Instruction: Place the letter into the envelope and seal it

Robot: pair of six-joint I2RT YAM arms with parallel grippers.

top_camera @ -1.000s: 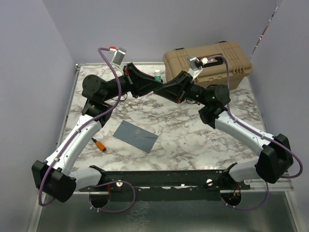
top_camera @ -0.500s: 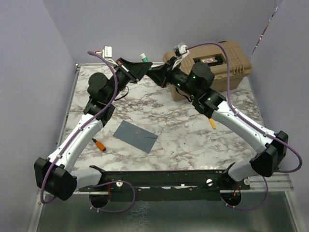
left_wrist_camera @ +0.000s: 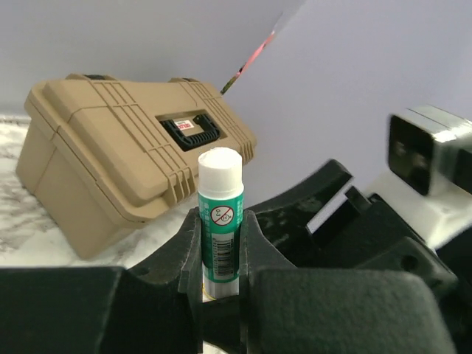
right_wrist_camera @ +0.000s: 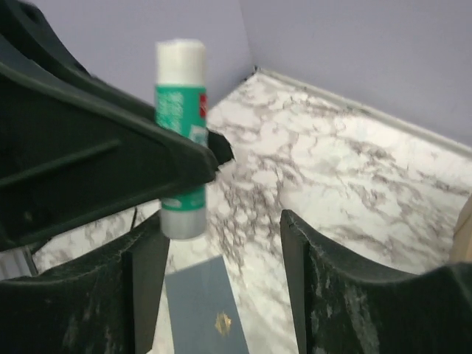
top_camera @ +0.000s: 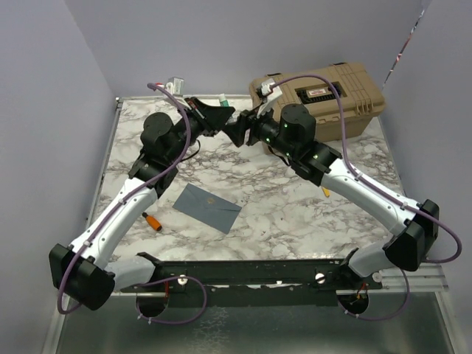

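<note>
The slate blue-grey envelope [top_camera: 208, 207] lies flat on the marble table, its small gold mark [right_wrist_camera: 222, 323] facing up. At the back of the table, above its surface, my left gripper [top_camera: 220, 115] [left_wrist_camera: 220, 218] is shut on a green and white glue stick [top_camera: 223, 98] [left_wrist_camera: 220, 181], which stands upright between its fingers. My right gripper [top_camera: 238, 130] [right_wrist_camera: 221, 225] faces it from the right, open. The glue stick's lower end [right_wrist_camera: 181, 214] hangs just beside the right gripper's left finger [right_wrist_camera: 144, 280], with nothing between the jaws.
A tan hard case [top_camera: 324, 94] [left_wrist_camera: 118, 147] stands at the back right of the table. An orange-handled tool [top_camera: 153, 220] lies left of the envelope. A small yellow piece [top_camera: 325, 189] sits by the right forearm. Purple walls enclose the back and sides.
My right gripper has opened and let go of the glue stick. Both grippers came down and shifted left towards the back; the left one keeps the stick.
</note>
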